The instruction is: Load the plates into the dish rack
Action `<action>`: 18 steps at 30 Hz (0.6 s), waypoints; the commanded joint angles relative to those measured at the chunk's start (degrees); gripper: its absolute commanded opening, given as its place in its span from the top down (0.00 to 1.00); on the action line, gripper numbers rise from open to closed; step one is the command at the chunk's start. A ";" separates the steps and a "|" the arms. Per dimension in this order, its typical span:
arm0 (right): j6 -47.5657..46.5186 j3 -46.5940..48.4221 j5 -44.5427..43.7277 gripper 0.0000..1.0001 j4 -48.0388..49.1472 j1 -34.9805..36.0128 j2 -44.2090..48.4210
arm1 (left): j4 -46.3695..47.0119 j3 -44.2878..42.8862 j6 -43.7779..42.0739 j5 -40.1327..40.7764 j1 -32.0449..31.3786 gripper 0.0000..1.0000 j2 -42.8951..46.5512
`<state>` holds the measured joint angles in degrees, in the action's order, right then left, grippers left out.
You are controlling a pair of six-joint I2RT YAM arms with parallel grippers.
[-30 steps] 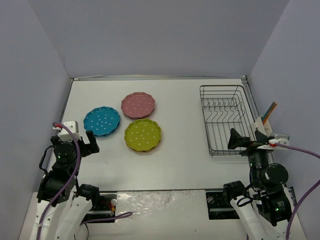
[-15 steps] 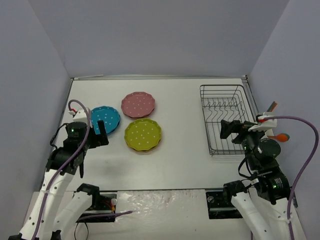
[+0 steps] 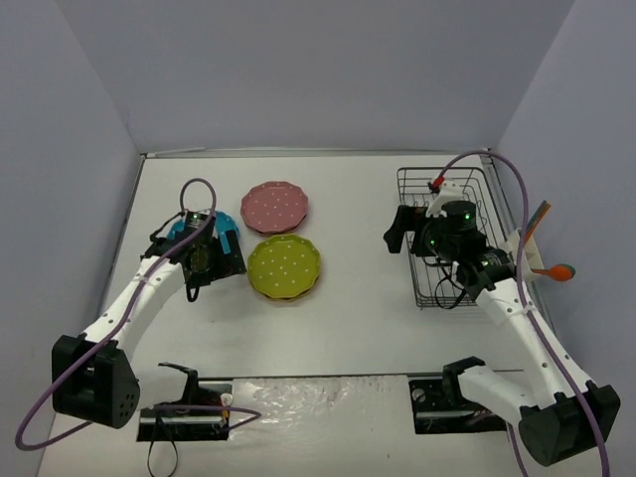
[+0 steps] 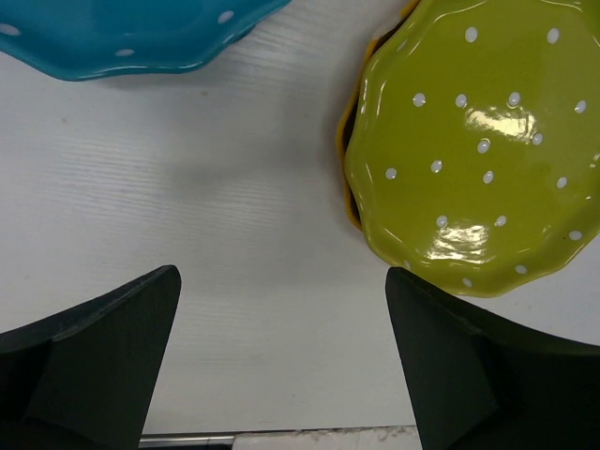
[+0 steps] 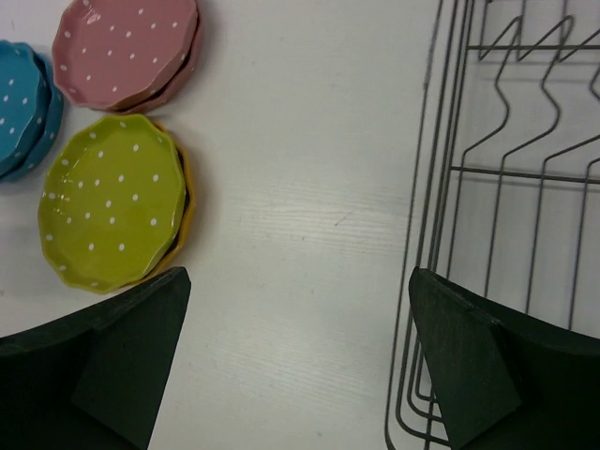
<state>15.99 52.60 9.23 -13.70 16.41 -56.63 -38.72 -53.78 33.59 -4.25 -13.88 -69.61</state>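
A yellow-green plate [image 3: 283, 266] lies on an orange-yellow one mid-table, a pink stack [image 3: 274, 207] lies behind it, and blue plates [image 3: 221, 232] lie to the left, partly under my left arm. My left gripper [image 3: 199, 263] is open and empty above the bare table between the blue plate [image 4: 122, 37] and the yellow-green plate [image 4: 478, 141]. The black wire dish rack [image 3: 447, 199] stands at the right, with no plates visible in it. My right gripper [image 3: 400, 227] is open and empty, hovering over the table beside the rack's left edge [image 5: 441, 234]. The plates [image 5: 112, 197] show at left.
Grey walls close in the table at the back and both sides. Orange utensils stand in a white holder at the rack's right side. Purple cables loop over both arms.
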 commanded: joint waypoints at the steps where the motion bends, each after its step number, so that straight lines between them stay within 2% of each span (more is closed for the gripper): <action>1: 2.02 1.72 -0.56 0.00 6.61 5.10 -2.77 | 5.18 -2.56 5.65 -2.08 -1.94 0.19 -2.80; 5: 3.64 1.36 -4.16 0.00 9.10 10.34 -7.47 | 7.48 -1.76 7.91 -2.44 -2.92 0.32 -6.54; 18: 12.82 -2.30 -8.91 0.00 23.83 20.91 -17.69 | 13.58 -0.85 11.67 -1.26 -5.89 0.55 -13.90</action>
<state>24.92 50.68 3.18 1.13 34.96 -72.23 -28.65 -53.54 43.41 -6.17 -19.39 -83.38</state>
